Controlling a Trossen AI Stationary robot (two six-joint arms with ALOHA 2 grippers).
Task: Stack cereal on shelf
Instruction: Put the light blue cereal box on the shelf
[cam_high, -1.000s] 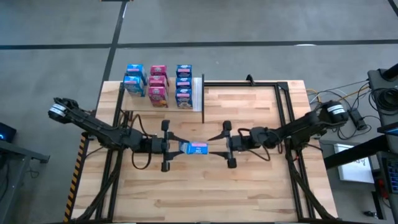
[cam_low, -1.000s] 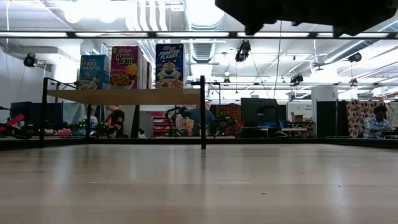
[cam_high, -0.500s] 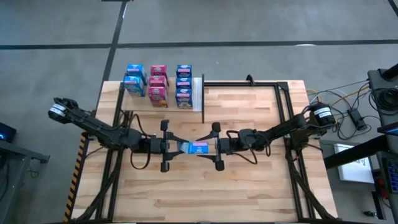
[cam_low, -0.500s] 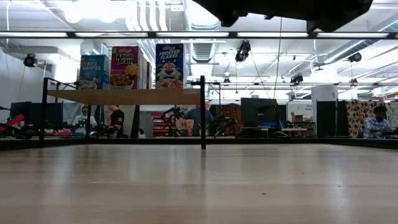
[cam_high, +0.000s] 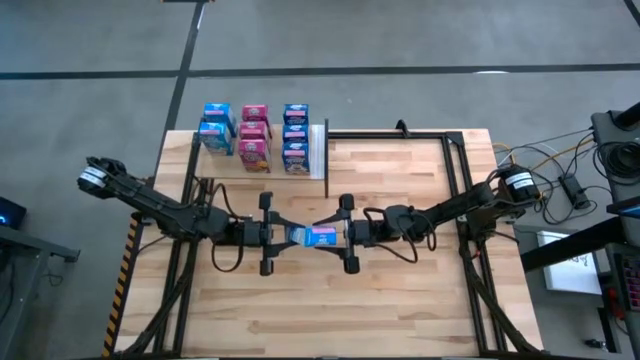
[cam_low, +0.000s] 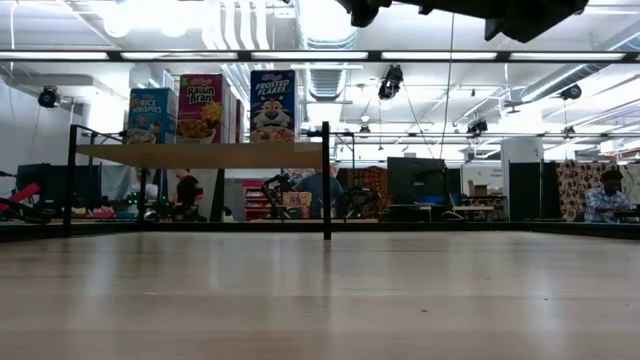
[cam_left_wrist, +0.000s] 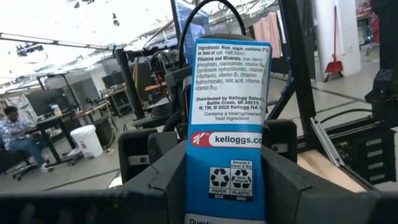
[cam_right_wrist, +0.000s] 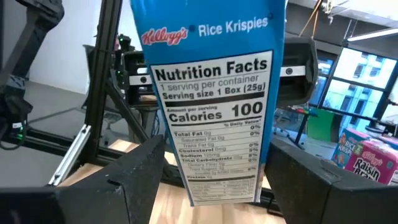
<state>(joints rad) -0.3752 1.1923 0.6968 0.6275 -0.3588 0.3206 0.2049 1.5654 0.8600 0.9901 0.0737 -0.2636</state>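
Tabletop (cam_high: 400, 300): pale wood planks laid side by side, smooth and faintly glossy in the low view, with a black metal frame running along its edges.
Shelf (cam_high: 225, 165): flat light-wood board on thin black posts at the table's far left corner, with a white strip (cam_high: 317, 150) along its inner side edge.
Shelved cereal boxes (cam_high: 254, 136): small upright cardboard boxes in three short rows on the shelf, blue, then pink, then blue; printed fronts show in the low view.
Held cereal box (cam_high: 317, 237): small blue cardboard box, straight-edged and glossy, in the air over the middle of the table; one narrow panel carries the ingredients text and a recycling mark, the opposite one a white nutrition panel under the Rice Krispies name.
Left gripper (cam_high: 290, 236): matte black angular fingers (cam_left_wrist: 161, 180), clamped on the box's left end, one finger on each side of it.
Right gripper (cam_high: 330, 236): blocky black fingers (cam_right_wrist: 134, 174) standing apart on either side of the box's right end; whether they touch the cardboard cannot be told.
Arms: both reach in level, well above the table top, from the table's left and right edges and meet nose to nose at the centre.
Open room: bare planks along the near edge and across the far right part of the table; the shelf's near strip, in front of the rows, is bare wood.
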